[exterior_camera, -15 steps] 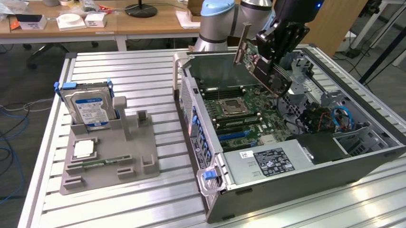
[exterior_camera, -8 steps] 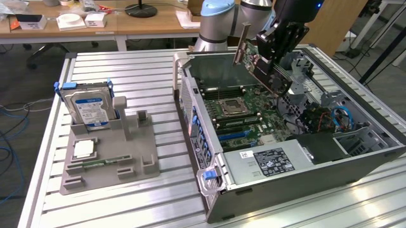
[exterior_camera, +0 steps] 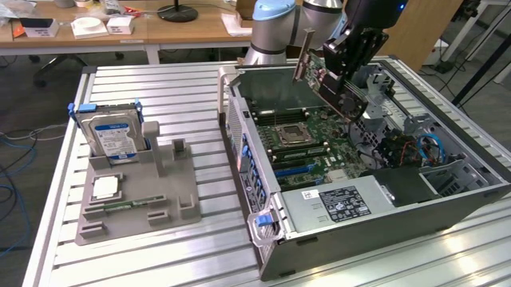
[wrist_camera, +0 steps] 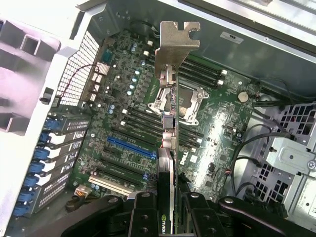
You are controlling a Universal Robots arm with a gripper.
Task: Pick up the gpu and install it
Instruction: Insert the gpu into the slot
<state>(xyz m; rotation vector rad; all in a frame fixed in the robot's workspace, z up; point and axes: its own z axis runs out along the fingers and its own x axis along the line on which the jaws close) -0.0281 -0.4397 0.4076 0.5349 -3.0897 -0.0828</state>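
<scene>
My claw point(exterior_camera: 346, 84) clamps the gpu point(exterior_camera: 314, 72) by both faces, holding it tilted in the air above the open computer case point(exterior_camera: 375, 242) on the tabletop point(exterior_camera: 143, 257). The card's silver bracket point(wrist_camera: 176, 42) juts out beyond the claw, over the motherboard point(wrist_camera: 123, 113).

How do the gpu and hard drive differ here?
The gpu hangs tilted in the gripper above the open computer case; the hard drive stands upright in the grey holder. The gpu is a green board with a silver bracket; the hard drive carries a blue label. Both are flat and rectangular.
</scene>
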